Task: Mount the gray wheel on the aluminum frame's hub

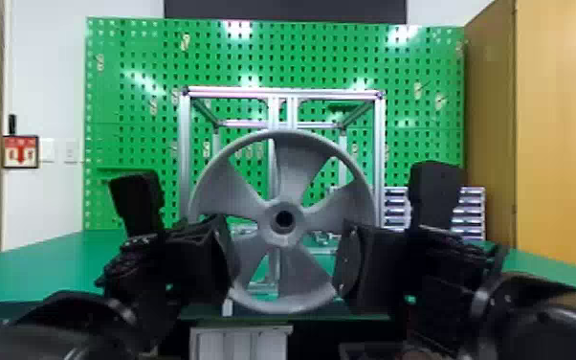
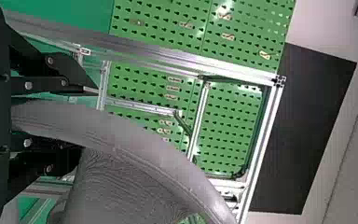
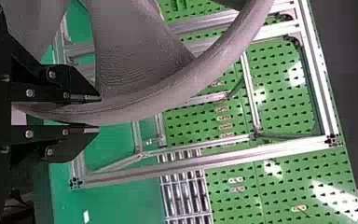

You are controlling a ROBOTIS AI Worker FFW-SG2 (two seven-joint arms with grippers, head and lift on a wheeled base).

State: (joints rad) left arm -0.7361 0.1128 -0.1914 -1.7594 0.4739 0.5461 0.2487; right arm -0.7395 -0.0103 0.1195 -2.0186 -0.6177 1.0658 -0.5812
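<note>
Holding the gray wheel (image 1: 296,160) upright right now, folks: the left gripper (image 1: 230,277) is at its 9 o'clock, the right gripper (image 1: 344,273) at its 4, as the head view has it. Both sets of jaws are closed down on the rim, parted only by its thickness. The wheel's in front of the aluminum frame (image 1: 184,158), which sits on the green desk (image 1: 38,268); can't tell if they touch. Drawers (image 1: 472,210) sit off toward 3 o'clock.
</note>
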